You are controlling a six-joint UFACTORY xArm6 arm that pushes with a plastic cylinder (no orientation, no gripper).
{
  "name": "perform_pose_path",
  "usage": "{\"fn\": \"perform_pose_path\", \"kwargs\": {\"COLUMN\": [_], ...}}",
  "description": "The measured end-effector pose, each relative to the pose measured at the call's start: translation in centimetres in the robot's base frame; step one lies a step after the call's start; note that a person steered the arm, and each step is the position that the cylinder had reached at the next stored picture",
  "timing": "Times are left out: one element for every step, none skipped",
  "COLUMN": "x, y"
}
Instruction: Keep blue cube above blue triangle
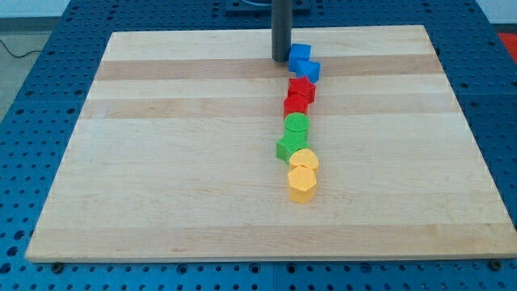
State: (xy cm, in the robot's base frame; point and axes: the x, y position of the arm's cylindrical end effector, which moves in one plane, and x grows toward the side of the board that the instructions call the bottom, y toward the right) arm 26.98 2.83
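Observation:
The blue cube (pixel 300 55) sits near the view's top, right of centre. The blue triangle (pixel 311 70) lies just below and to the right of it, touching it. My tip (pixel 280 59) is the lower end of the dark rod and stands right beside the blue cube's left side, close or touching; I cannot tell which.
Below the blue blocks runs a column of blocks on the wooden board (pixel 161 162): a red block (pixel 302 87), a second red block (pixel 294 105), a green cylinder (pixel 296 125), a green block (pixel 287 147), a yellow heart (pixel 304 159) and a yellow hexagon (pixel 301 183).

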Motion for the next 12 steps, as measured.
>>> {"fn": "perform_pose_path", "kwargs": {"x": [-1.0, -4.4, -5.5, -5.4, -4.1, -2.5, -1.4, -1.3, -1.3, -2.3, -3.3, -3.0], "y": [0.4, -2.0, -1.0, 0.3, 0.7, 0.8, 0.8, 0.8, 0.8, 0.8, 1.8, 3.4]}}
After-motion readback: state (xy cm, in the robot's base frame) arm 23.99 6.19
